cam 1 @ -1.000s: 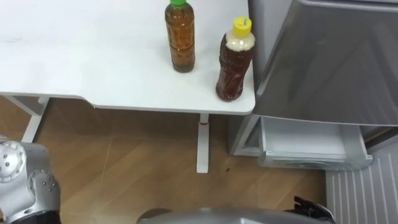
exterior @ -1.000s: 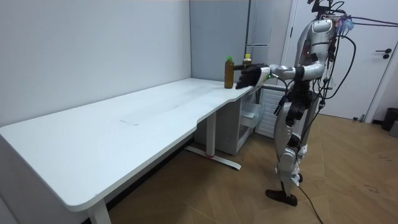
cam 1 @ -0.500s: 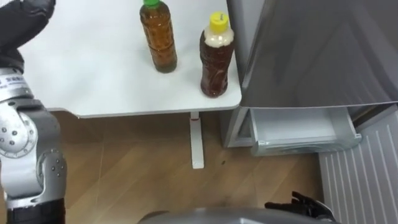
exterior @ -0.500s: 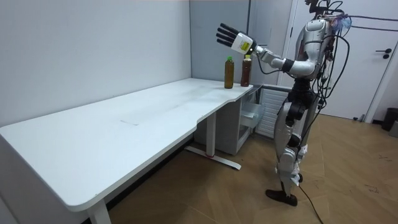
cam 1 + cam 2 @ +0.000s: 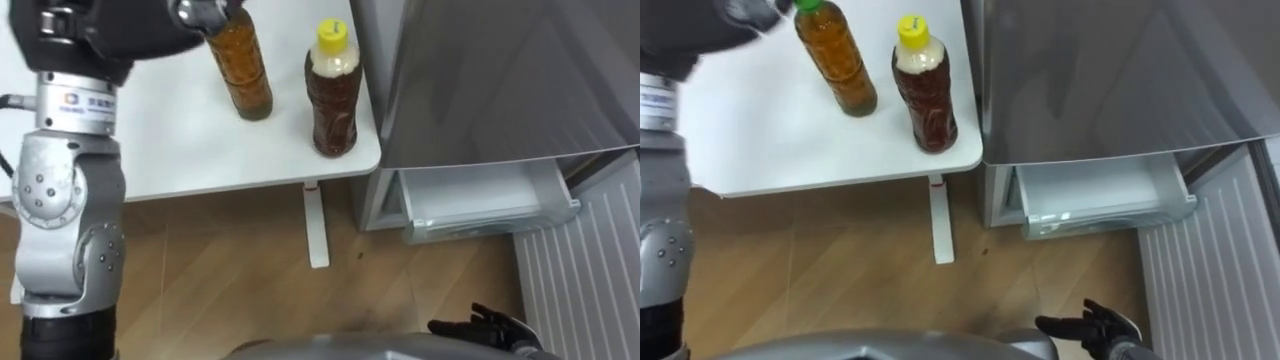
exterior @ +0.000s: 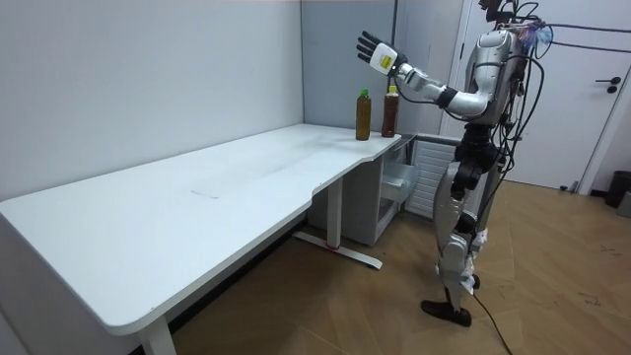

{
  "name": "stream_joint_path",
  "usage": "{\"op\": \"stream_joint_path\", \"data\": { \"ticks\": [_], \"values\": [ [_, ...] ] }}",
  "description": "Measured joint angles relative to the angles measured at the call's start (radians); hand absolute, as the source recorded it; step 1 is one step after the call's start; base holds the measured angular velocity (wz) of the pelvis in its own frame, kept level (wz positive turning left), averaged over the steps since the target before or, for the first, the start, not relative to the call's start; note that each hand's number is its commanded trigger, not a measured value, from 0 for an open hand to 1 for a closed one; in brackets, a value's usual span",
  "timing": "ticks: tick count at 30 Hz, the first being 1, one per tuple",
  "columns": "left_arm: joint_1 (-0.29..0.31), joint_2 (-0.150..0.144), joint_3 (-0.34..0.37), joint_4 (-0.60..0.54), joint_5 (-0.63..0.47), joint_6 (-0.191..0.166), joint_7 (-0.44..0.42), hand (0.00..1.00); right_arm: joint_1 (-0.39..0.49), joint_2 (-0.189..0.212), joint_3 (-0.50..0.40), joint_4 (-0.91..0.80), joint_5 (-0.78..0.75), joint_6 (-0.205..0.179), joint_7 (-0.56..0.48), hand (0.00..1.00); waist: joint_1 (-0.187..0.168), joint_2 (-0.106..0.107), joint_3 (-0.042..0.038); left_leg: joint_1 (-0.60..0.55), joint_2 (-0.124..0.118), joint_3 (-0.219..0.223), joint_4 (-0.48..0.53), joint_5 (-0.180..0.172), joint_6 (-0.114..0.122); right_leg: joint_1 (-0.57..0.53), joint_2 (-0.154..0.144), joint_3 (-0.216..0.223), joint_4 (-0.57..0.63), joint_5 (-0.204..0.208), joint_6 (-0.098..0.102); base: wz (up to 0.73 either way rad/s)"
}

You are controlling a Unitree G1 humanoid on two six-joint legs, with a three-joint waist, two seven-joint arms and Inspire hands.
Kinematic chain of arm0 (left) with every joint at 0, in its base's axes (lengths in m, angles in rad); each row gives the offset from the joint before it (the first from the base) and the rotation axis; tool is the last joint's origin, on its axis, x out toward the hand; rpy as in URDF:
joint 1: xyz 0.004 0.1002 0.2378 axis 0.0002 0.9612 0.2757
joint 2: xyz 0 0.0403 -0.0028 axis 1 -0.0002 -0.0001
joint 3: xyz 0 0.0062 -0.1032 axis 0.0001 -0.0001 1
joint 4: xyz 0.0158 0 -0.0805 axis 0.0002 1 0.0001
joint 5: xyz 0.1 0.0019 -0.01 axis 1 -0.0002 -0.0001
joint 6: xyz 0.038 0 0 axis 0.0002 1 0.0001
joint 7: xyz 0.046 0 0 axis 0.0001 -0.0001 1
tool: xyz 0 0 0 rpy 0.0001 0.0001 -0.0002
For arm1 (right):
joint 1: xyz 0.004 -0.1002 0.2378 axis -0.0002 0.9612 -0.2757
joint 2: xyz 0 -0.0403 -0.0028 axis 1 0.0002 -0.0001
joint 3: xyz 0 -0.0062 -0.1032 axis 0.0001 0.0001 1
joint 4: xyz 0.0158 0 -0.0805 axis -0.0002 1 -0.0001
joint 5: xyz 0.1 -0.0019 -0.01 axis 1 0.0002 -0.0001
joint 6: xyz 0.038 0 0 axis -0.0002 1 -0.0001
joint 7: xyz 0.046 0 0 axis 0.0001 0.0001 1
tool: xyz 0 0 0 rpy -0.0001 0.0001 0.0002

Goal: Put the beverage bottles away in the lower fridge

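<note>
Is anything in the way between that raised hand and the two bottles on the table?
Nothing visible. The left hand hangs open above the green-capped bottle, with only air between; the yellow-capped bottle stands beside it.

2 drinks stand upright, near each other, at the white table (image 5: 200,150) corner: a green-capped bottle (image 5: 240,70) of amber liquid and a yellow-capped bottle (image 5: 333,95) – darker. The lower fridge drawer (image 5: 480,200) – pulled open.

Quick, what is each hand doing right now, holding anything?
Left hand: open, holding nothing.
Right hand: open, holding nothing.
</note>
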Motion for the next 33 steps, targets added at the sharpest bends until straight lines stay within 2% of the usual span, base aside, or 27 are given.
{"op": "stream_joint_path", "data": {
  "ticks": [5,11,15,22,27,30,33],
  "values": [
    [-0.001,-0.005,-0.014,0.000,0.002,0.025,-0.091,0.00,-0.002,-0.002,0.000,-0.004,0.001,0.007,0.000,0.00,-0.012,0.008,-0.0056,0.003,0.000,0.003,0.001,0.000,0.000,-0.004,0.000,0.008,0.000,0.000,0.000,-0.01],
    [-0.002,-0.009,-0.014,0.000,0.002,0.037,-0.144,0.00,0.001,-0.006,0.006,-0.002,0.000,0.007,-0.001,0.00,-0.012,0.010,-0.0067,0.010,0.000,0.004,0.001,0.000,0.000,0.000,0.000,0.012,0.000,0.000,0.000,0.00],
    [-0.002,-0.009,-0.026,0.000,0.002,0.048,-0.156,0.00,-0.002,-0.007,0.020,-0.002,0.009,0.008,-0.001,0.00,-0.012,0.009,-0.0054,0.012,0.000,0.005,0.000,0.000,0.000,0.001,0.000,0.013,0.000,0.000,0.000,0.00],
    [-0.002,-0.009,-0.087,0.004,0.002,0.080,-0.187,0.00,-0.015,-0.013,0.032,-0.001,0.009,0.024,-0.003,0.00,-0.011,0.011,-0.0006,0.001,0.000,0.006,-0.002,0.000,0.000,-0.012,0.001,0.018,0.000,0.000,0.000,-0.01],
    [-0.002,-0.011,-0.093,0.010,0.002,0.098,-0.211,0.00,-0.022,-0.014,0.044,-0.002,0.009,0.030,-0.004,0.00,-0.011,0.008,0.0015,0.000,0.000,0.017,-0.002,0.000,0.000,-0.020,0.002,0.031,0.000,0.000,0.000,-0.09],
    [-0.001,-0.008,-0.113,0.057,0.009,0.098,-0.227,0.00,-0.028,-0.016,0.059,0.000,0.009,0.030,-0.011,0.00,-0.012,0.007,0.0012,0.002,0.001,0.025,-0.004,0.000,0.000,-0.025,0.001,0.038,0.006,0.000,0.000,-0.08],
    [-0.001,-0.005,-0.138,0.105,0.065,0.101,-0.243,0.00,-0.039,-0.016,0.059,0.008,0.009,0.030,-0.012,0.00,-0.013,0.007,0.0018,0.000,0.002,0.028,-0.008,0.000,0.000,-0.028,0.001,0.040,0.014,0.000,0.000,0.00]
  ]
}}
